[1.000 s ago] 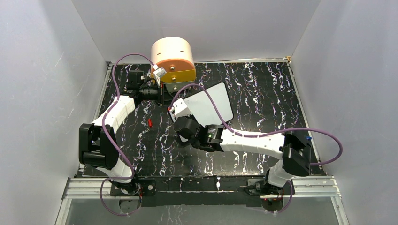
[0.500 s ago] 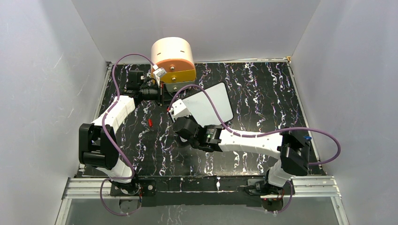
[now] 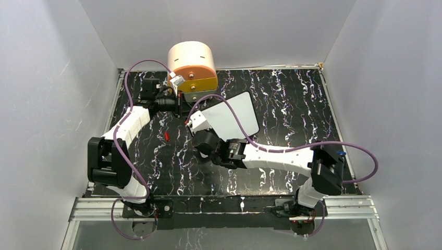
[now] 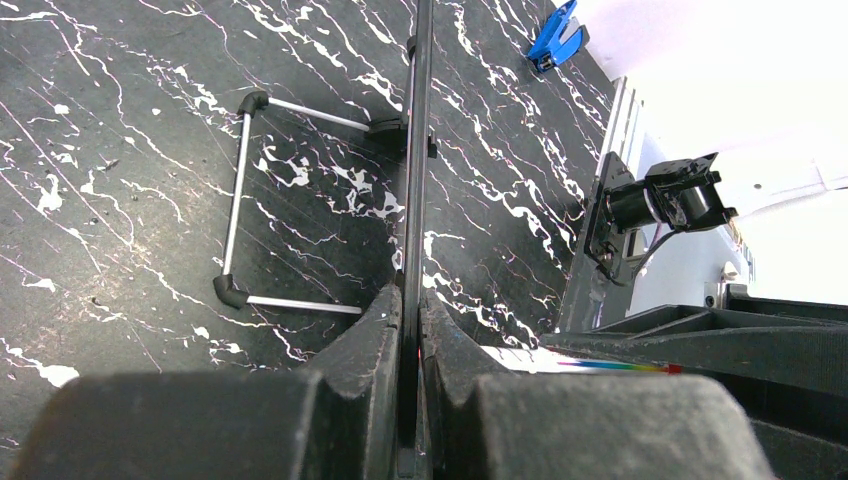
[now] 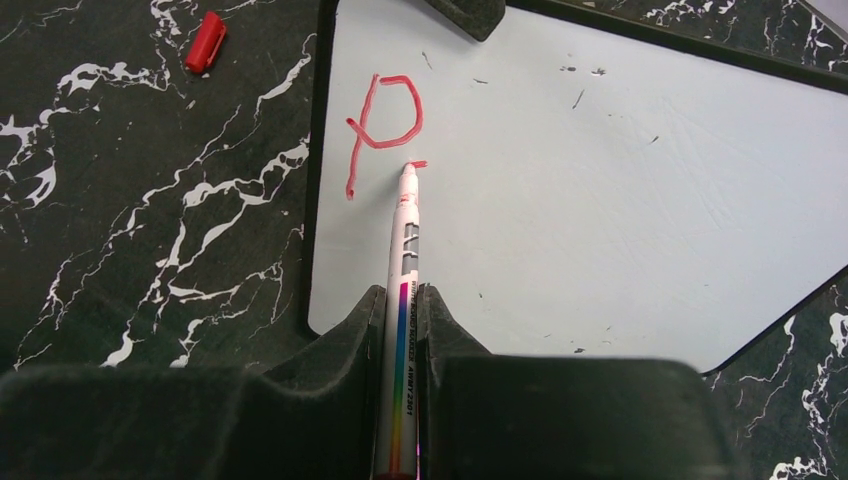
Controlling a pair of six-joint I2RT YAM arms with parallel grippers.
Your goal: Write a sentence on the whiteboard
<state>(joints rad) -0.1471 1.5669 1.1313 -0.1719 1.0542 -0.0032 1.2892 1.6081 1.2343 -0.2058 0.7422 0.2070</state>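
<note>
The whiteboard lies tilted on the black marble table, right of the drawer unit in the top view. At its upper left stands a red "P", the only letter of the sentence, with a short red stroke just right of its stem. My right gripper is shut on a white marker with a rainbow stripe; the marker's tip touches the board at that stroke. My left gripper is shut on the whiteboard's thin black rim, seen edge-on, at the board's far left corner.
A red marker cap lies on the table left of the board. The round orange-fronted drawer unit stands at the back. The board's wire stand shows beside the rim. A blue clip lies farther off.
My right arm has shifted slightly with the marker on the board. The left arm and the board have not moved.
</note>
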